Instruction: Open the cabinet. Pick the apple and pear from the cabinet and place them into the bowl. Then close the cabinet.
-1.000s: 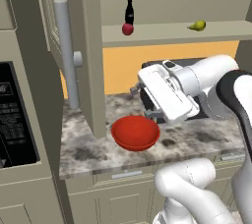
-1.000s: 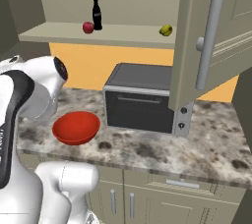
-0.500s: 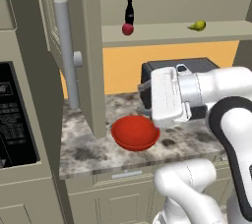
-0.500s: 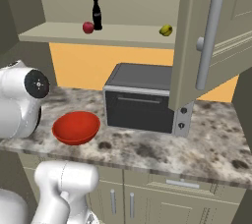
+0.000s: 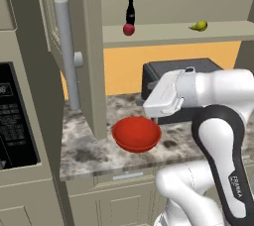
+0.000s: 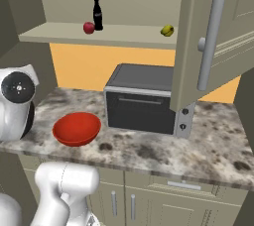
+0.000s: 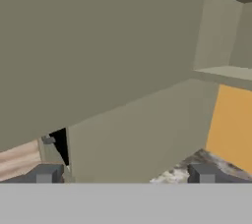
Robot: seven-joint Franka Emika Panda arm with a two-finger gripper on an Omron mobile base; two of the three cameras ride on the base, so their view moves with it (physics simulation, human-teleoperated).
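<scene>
Cabinet (image 5: 89, 46) stood with both doors swung wide, left door at the left of the left base view, right door (image 6: 208, 36) at the upper right of the right base view, each with its long grey bar handle facing the camera. Apple (image 5: 128, 29) sat on the open shelf at top centre of the left base view, touching or just in front of a dark bottle (image 5: 130, 11) (hard to say which). Pear (image 5: 199, 25) lay well apart from it, further right on the same shelf. Bowl (image 5: 136, 134) rested on the speckled counter (image 5: 84, 153) at mid-frame, nothing in it, just left of a dark toaster oven (image 6: 141, 98). Gripper (image 7: 123, 174) showed at the bottom of the hand view, fingertips (image 7: 47, 174) spread far apart, released and grasping nothing, facing a beige cabinet door up close.
</scene>
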